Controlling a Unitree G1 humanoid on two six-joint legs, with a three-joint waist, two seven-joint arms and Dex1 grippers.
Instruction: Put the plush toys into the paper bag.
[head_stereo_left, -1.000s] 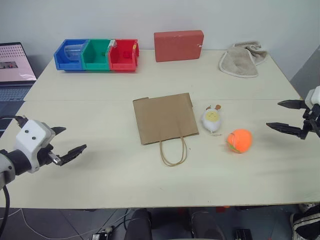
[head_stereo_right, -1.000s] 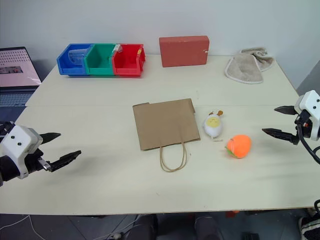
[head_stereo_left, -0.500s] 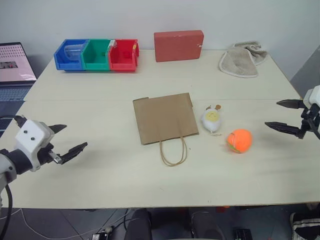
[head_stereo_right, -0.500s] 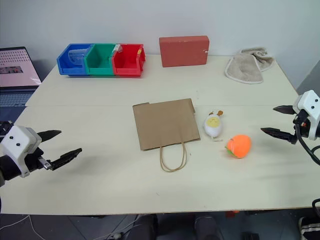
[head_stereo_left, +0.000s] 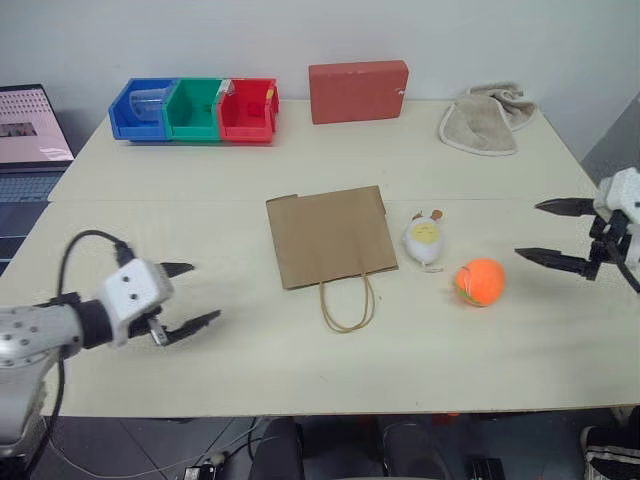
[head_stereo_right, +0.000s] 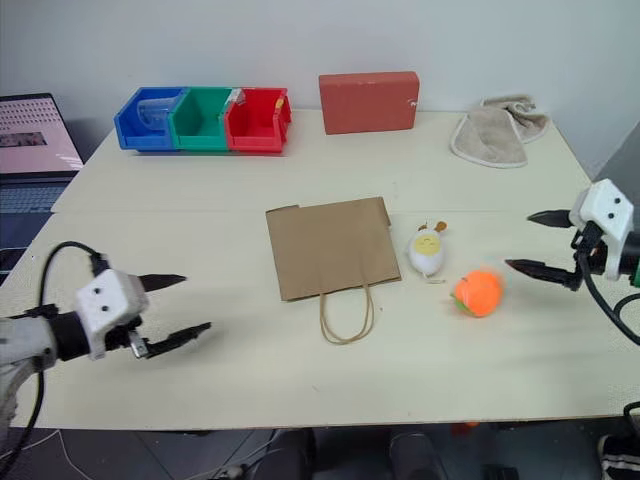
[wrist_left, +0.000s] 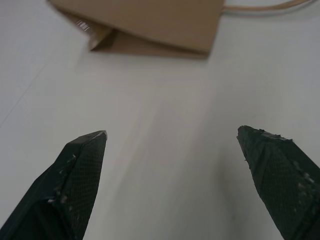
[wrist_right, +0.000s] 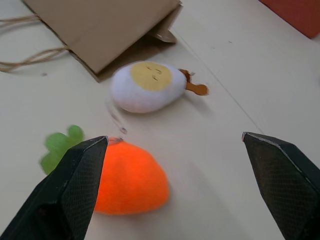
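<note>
The brown paper bag (head_stereo_left: 330, 238) lies flat in the middle of the table, its loop handles (head_stereo_left: 347, 305) pointing toward me. Just right of it lies the white plush toy (head_stereo_left: 424, 240) with the yellow face patch. The orange ball-like plush toy (head_stereo_left: 479, 281) sits a little nearer and further right; its green bit (wrist_right: 60, 145) appears in the right wrist view. My left gripper (head_stereo_left: 200, 293) hovers open over bare table left of the bag. My right gripper (head_stereo_left: 530, 229) is open, right of the orange toy and pointing at it. Neither holds anything.
At the back stand blue, green and red bins (head_stereo_left: 195, 108), a red box (head_stereo_left: 357, 90) and a beige towel (head_stereo_left: 485, 120). A laptop (head_stereo_left: 30, 130) sits past the table's left edge. A seam (head_stereo_left: 150, 200) crosses the table behind the bag.
My left gripper has swung right, toward the bag, and turned. My right gripper has shifted a little left toward the orange toy. Both stay open.
</note>
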